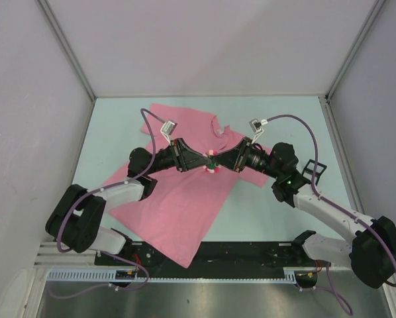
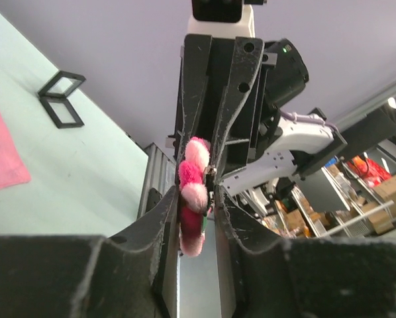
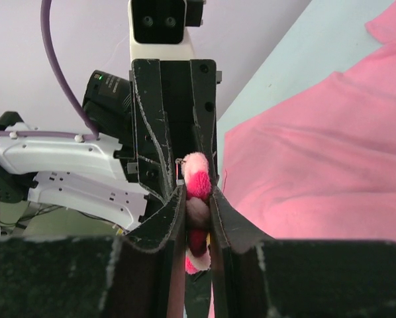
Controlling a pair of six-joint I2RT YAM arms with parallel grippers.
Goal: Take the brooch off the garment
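Top external: left gripper (image 1: 203,161) and right gripper (image 1: 223,161) meet tip to tip over the pink T-shirt (image 1: 171,205), both apparently pinching the flower brooch (image 2: 193,192).

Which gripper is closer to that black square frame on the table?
Right. The right gripper is left of the black square frame; the left gripper lies farther left.

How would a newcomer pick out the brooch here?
Start at the big pink garment. Over it the left pincer and right pincer meet tip to tip. The brooch is the small fluffy flower clamped between them, set apart from the plain garment by its red patches.
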